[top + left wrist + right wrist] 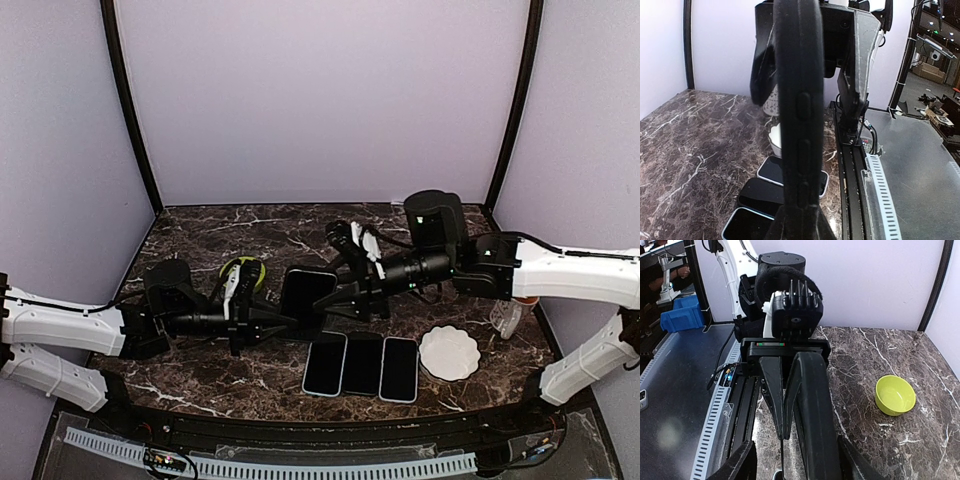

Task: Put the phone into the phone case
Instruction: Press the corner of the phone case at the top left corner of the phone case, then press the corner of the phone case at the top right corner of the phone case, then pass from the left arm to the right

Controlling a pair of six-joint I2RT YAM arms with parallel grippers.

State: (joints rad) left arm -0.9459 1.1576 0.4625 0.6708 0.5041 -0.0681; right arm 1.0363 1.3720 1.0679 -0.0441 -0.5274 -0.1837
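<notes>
Three phones (362,365): flat, side by side on the worktop (200,240), towards its near edge.
Phone case (797,115): black, held on edge above the worktop between both arms; whether a phone is seated inside, cannot tell.
Handling: likely light, with a flexible rim and slippery glass; grip by the long edges.
Left tool (283,322): clamped on the Phone case.
Right tool (796,440): fingers apart, straddling it.
Writing: none legible.

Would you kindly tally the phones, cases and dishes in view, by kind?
Phones lying flat: 3
Black phone case, held up: 1
Green bowl: 1
White plate: 1
Total: 6
Unclear pale item beyond the plate, not counted.
</notes>
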